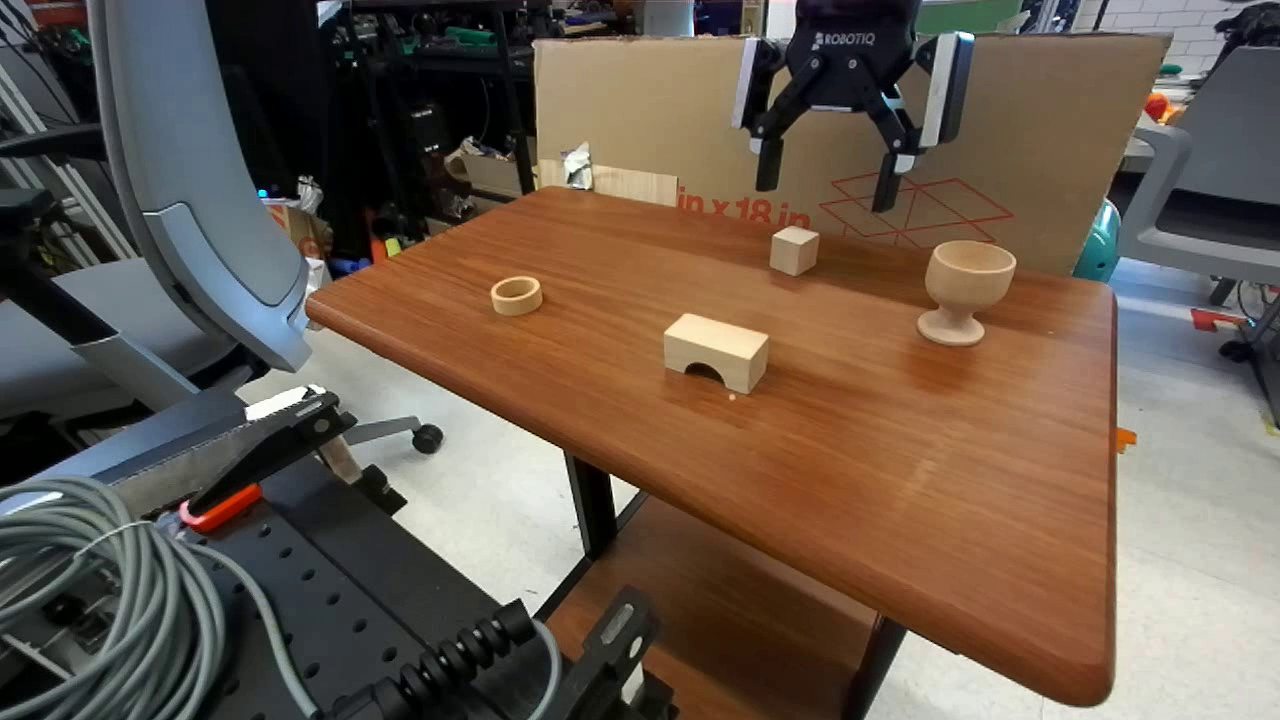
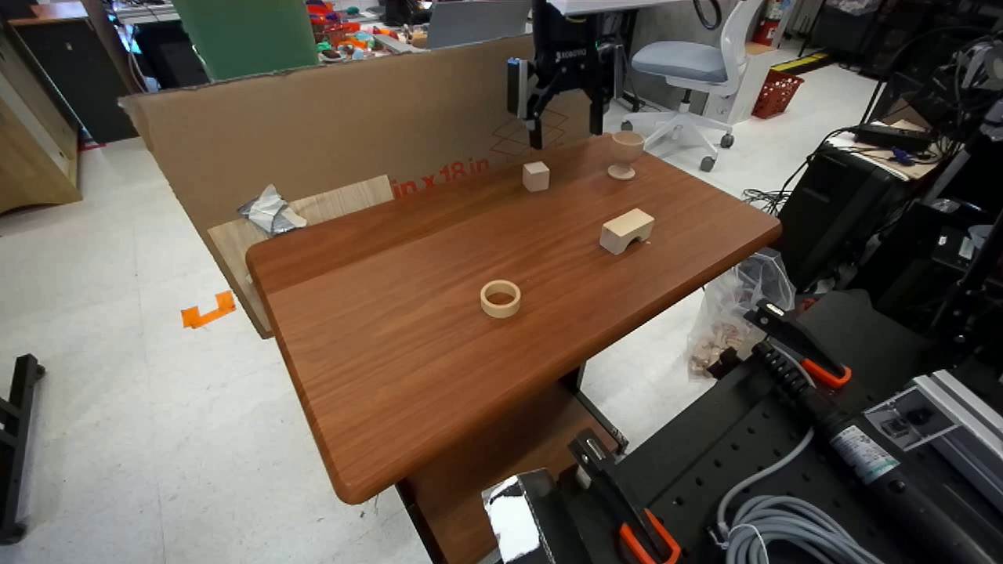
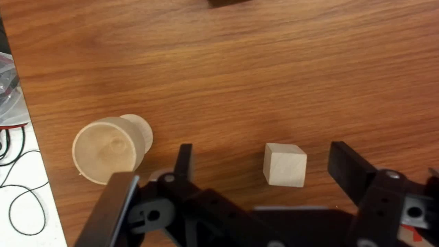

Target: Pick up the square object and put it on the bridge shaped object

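The square object (image 1: 794,251), a small pale wooden cube, lies on the table near its cardboard-backed edge; it also shows in an exterior view (image 2: 536,177) and the wrist view (image 3: 287,168). The bridge shaped object (image 1: 716,352), a pale block with an arch cut in its underside, stands arch-down on the table; it also shows in an exterior view (image 2: 626,230). My gripper (image 1: 827,186) is open and empty above the table, higher than the cube; it also shows in an exterior view (image 2: 566,131). In the wrist view my fingers (image 3: 261,151) appear on either side of the cube, nearer its right side.
A wooden goblet (image 1: 966,285) stands near the cube; in the wrist view it is left of the left finger (image 3: 106,151). A flat wooden ring (image 1: 517,296) lies on the table (image 1: 900,480). A cardboard sheet (image 1: 640,110) stands upright along the table edge behind the cube.
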`<move>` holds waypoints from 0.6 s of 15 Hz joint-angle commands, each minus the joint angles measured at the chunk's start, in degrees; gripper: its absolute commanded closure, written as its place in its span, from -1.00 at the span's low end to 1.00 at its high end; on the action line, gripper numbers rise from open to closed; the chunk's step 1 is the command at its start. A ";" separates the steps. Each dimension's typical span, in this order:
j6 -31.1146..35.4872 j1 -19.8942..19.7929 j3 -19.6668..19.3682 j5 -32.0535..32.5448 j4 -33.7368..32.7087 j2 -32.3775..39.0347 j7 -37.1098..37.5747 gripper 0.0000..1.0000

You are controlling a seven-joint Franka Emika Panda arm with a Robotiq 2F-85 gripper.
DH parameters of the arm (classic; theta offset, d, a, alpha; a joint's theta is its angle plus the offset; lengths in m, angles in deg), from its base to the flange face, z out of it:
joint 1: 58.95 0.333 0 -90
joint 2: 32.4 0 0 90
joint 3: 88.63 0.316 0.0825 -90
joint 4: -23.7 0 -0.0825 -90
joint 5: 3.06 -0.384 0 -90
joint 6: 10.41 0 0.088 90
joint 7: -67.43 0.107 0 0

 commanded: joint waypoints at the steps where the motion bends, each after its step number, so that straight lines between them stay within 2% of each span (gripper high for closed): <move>1: 0.15 0.61 -0.02 2.37 -3.79 3.11 1.45 -1.00; 9: -0.89 1.41 0.41 3.91 -7.42 7.14 1.50 -1.00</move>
